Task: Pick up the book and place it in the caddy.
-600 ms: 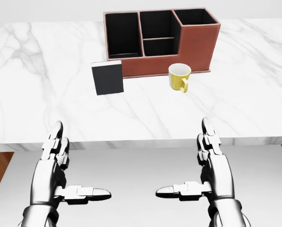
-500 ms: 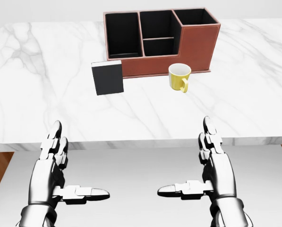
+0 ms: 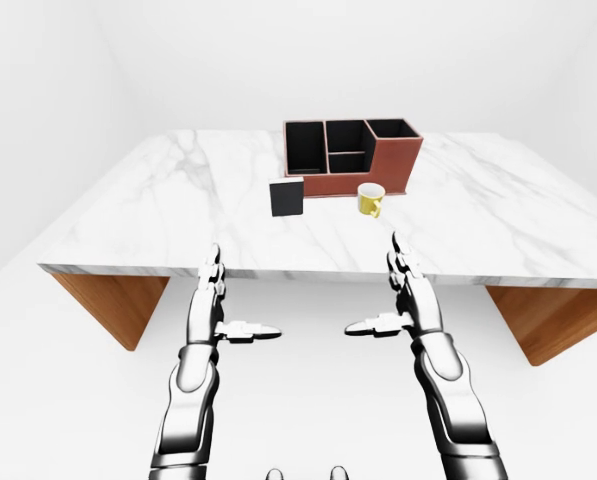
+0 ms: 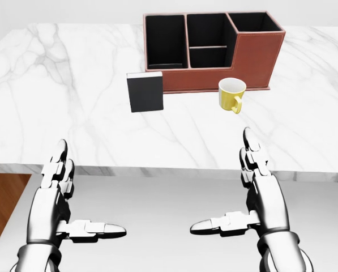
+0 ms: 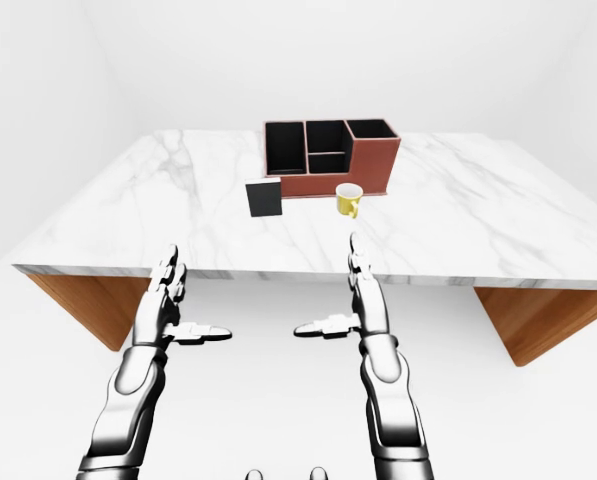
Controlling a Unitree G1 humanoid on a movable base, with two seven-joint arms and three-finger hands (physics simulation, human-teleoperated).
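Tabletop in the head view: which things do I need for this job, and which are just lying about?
For the job:
- book, standing upright left of the mug
- caddy, compartments open, above the book
- left hand and right hand, both open, holding nothing

Lying about:
- yellow mug

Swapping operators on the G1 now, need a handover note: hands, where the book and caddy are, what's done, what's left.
Left hand: open, empty, held below the near table edge in the head view.
Right hand: open, empty, same height, fingertips just reaching the table edge.
Book: dark, standing upright on the marble table, just left of the caddy's near left corner; touching or not, can't tell.
Caddy: brown, black compartments, at the top of the head view; its compartments look empty.
Yellow mug: beside the caddy's near wall, right of the book.
Done: nothing grasped.
Left: reach, grip the book, lift it, place it in the caddy.
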